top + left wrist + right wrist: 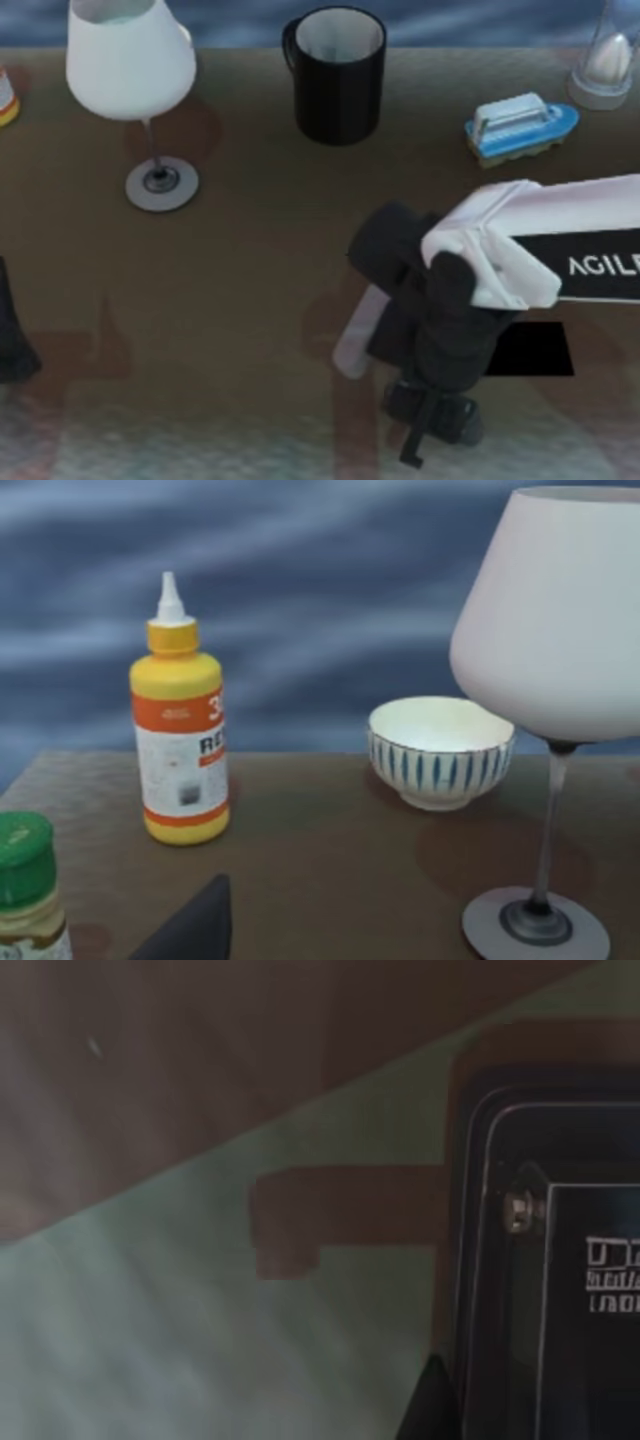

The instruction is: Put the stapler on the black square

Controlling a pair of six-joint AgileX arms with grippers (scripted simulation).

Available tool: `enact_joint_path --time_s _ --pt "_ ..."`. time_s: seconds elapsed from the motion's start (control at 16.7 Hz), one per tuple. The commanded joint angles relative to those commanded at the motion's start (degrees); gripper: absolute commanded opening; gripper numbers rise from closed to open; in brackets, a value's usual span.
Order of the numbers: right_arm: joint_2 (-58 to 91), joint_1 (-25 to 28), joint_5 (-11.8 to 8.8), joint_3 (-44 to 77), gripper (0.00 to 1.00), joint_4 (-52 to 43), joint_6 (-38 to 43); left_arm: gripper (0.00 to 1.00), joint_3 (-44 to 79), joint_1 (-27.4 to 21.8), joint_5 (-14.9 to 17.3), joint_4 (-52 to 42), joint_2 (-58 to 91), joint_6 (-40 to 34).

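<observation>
Now, stage: you are at the pick-up end of the job; the stapler is not on the black square (540,350), so the carry and the set-down are all left to do.
Right gripper (432,420): it points down at the near part of the table (250,300), right of centre, with the right arm reaching in from the right side.
Grip state: you cannot tell from these views whether it is spread or pressed together.
Stapler (560,1290): the right wrist view is filled on one side by a dark body with a screw and a printed panel, probably the stapler seen from very close. In the top view it would be the dark mass under the gripper, but the arm hides its outline.
Lifted or resting: you cannot tell.
Black square: it lies flat just right of the gripper, partly covered by the arm, and nothing rests on the part that shows.
Left gripper (12,340): it is parked at the left edge, facing a yellow glue bottle (180,740) and a striped bowl (440,752); its state is not readable.
Bystanders: the black mug (338,75), white wine glass (130,60) and blue-and-white brush (520,128) stand at the far side, well apart from the work.
Left for you: confirm the hold, shift a short way right, then lower onto the square.
</observation>
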Motion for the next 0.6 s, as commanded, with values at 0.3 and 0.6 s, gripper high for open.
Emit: enact_joint_path --time_s 0.3,0.6 --pt "-4.94 0.19 -0.04 7.46 0.00 -13.85 -0.21 1.00 0.00 0.00 0.00 0.00 0.00 0.00" --pt "-8.13 0.16 -0.02 11.13 0.00 -19.63 -0.33 1.00 0.00 0.00 0.00 0.00 0.00 0.00"
